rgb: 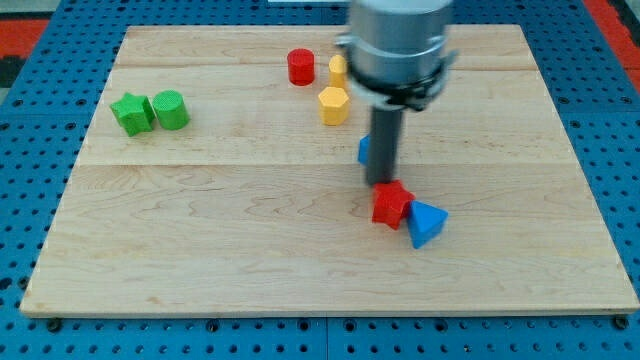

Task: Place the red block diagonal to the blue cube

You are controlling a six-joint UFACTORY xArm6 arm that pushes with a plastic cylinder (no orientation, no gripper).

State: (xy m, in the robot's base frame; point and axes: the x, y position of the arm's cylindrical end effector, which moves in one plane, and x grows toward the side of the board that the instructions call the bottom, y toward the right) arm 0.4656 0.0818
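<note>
A red block (pixel 391 204) of irregular shape lies right of the board's middle. A blue triangular block (pixel 427 222) touches its lower right side. A blue cube (pixel 365 150) shows only as a sliver at the left edge of my rod, which hides most of it. My tip (pixel 381 182) sits just above the red block's top edge, touching or nearly touching it. A red cylinder (pixel 300 67) stands near the view's top.
A yellow hexagonal block (pixel 334 104) and another yellow block (pixel 339 69), partly hidden by the arm, lie near the view's top. A green star block (pixel 131 113) and a green cylinder (pixel 171 109) sit together at the view's left. The wooden board (pixel 200 250) rests on a blue pegboard.
</note>
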